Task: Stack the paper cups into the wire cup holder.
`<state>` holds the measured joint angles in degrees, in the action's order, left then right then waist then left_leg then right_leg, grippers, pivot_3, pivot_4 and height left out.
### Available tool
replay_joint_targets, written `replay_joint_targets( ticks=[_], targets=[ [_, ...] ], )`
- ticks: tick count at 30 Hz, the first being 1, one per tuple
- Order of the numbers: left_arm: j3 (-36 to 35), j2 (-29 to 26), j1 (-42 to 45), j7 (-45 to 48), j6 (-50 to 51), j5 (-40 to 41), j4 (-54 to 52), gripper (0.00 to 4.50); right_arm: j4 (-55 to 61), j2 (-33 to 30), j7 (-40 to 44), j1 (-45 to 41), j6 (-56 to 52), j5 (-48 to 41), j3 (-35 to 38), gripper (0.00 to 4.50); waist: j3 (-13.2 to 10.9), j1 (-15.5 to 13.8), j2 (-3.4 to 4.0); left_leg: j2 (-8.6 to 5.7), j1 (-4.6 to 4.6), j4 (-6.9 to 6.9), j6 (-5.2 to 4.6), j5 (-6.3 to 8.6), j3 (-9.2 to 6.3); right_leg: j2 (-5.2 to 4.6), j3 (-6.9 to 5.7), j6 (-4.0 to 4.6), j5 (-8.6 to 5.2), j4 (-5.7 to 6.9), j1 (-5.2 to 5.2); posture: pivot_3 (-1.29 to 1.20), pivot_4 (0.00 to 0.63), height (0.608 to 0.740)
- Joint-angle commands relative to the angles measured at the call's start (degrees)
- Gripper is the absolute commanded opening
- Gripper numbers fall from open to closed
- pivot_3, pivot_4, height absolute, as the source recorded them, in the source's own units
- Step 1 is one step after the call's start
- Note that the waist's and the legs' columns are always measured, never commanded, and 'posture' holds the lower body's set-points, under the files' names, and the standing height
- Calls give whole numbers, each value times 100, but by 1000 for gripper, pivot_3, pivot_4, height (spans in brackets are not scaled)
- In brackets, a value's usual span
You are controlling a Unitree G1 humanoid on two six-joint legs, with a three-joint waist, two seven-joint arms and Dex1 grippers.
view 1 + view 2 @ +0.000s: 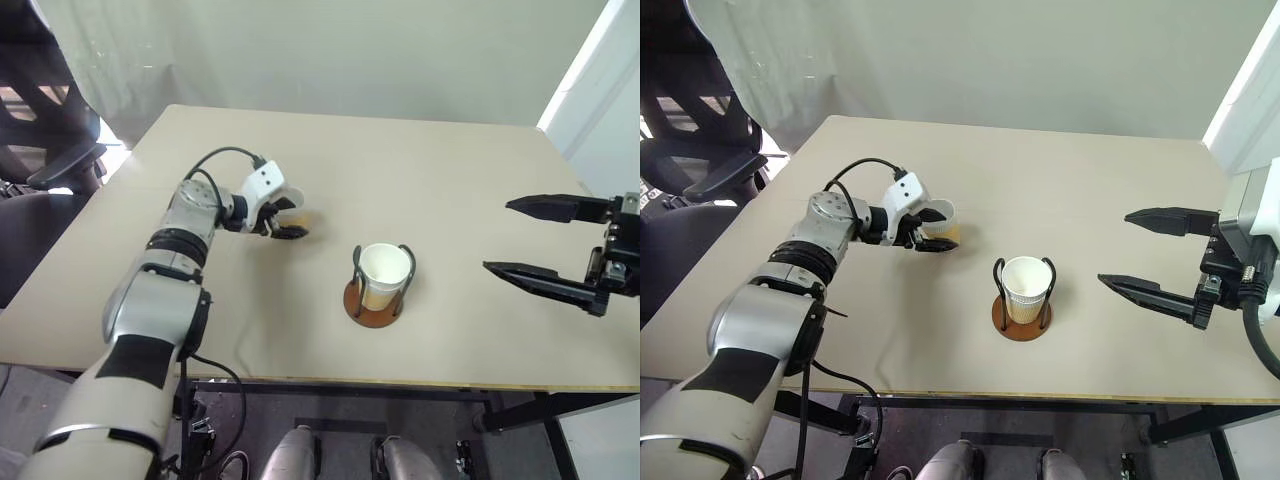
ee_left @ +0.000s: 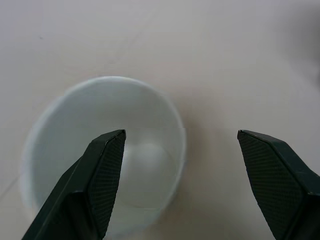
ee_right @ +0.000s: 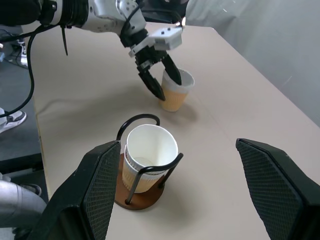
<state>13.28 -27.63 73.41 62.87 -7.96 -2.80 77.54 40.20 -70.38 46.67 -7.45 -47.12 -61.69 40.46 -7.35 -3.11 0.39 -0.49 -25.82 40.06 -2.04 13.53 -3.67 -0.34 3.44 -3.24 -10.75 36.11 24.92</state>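
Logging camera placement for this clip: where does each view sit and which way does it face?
Head views: above, facing down over the table; holder with cups, both arms.
Left wrist: along the open left gripper, one finger inside the loose cup.
Right wrist: past the open right gripper, toward the holder.
Shared: the loose cup.

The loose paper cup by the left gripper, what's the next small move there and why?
Probably close the left gripper on the loose cup: its open fingers straddle the rim, one inside, one outside, not yet pinching. The wire cup holder already holds stacked cups.
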Motion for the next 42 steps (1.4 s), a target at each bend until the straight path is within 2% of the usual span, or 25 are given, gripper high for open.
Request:
replay_joint_targets(
  ticks=[1, 5, 8, 9, 13, 19, 22, 31, 33, 38, 42],
  targets=[
    [-194, 37, 46, -167, -120, -154, -112, 2892, 156, 85, 56, 134, -61, -29, 243, 3795, 1, 3, -2, -6, 2, -1, -1, -1, 10, 7, -9, 2, 4, -2, 1, 0, 150, 740],
    [-283, 44, 75, -222, -150, -278, -117, 1406, 361, 579, -94, 582, -25, 34, 470, 3795, 1, 1, -1, -5, 1, 1, -12, -1, 13, -3, -2, -2, 13, -5, 2, 0, 150, 740],
    [-303, 26, 135, -236, -217, -382, -128, 252, 583, 1439, -251, 1252, 334, 395, 587, 3795, 4, -3, -6, -3, 3, 1, -36, 6, 23, -2, -1, -8, 19, -8, -1, 0, 150, 740],
    [-311, 21, 152, -227, -240, -419, -131, 18, 651, 1679, -284, 1437, 463, 505, 601, 3795, 3, -6, -6, -5, 5, 3, -39, 6, 29, 6, -6, -8, 20, -8, -5, 0, 150, 740],
    [-395, 26, 249, -103, -293, -470, -147, 18, 770, 2458, -460, 1823, 1057, 830, 624, 3795, 0, 20, 4, -5, 16, 3, -51, 7, 50, -6, 6, -14, 32, -7, -7, 0, 150, 740],
    [-529, 47, 384, 176, -353, -493, -164, 18, 849, 3108, -436, 2488, 1730, 1392, 459, 3795, -1, 36, 5, 1, 37, 4, -65, -1, 73, -4, 24, 0, 48, -19, -28, 0, 150, 740],
    [-546, 35, 399, 226, -344, -554, -148, 18, 879, 3191, -463, 2709, 1881, 1598, 293, 3795, -1, 56, 5, -1, 46, 4, -66, -1, 83, -6, 40, 28, 38, -19, -33, 0, 150, 740],
    [-588, 23, 409, 310, -429, -643, -155, 18, 726, 3147, -483, 2814, 2136, 1749, 151, 3795, -1, 75, 5, -5, 54, 0, -66, 1, 105, 1, 79, 22, 41, -19, -29, 0, 150, 740],
    [-664, 32, 672, 696, -453, -530, -217, 18, 736, 3074, -447, 2868, 2070, 1698, 171, 3795, -1, 74, 4, -5, 54, 1, -68, 3, 108, -2, 90, 19, 40, -20, -27, 0, 150, 740],
    [-823, 169, 1703, 2634, -83, -31, -409, 18, 911, 3016, -184, 3581, 1880, 1310, 622, 3795, -2, 20, -6, -14, 0, 0, -75, 5, 107, 2, 104, 4, 33, -25, 14, 0, 150, 740],
    [-90, 300, 2202, 2963, 158, 1139, -923, 18, 981, 3240, -182, 4009, 2116, 1370, 892, 3795, 3, 21, -7, -35, -12, -2, -89, 37, 111, -22, 125, -16, 13, -30, 31, 0, 150, 740]
  ],
)
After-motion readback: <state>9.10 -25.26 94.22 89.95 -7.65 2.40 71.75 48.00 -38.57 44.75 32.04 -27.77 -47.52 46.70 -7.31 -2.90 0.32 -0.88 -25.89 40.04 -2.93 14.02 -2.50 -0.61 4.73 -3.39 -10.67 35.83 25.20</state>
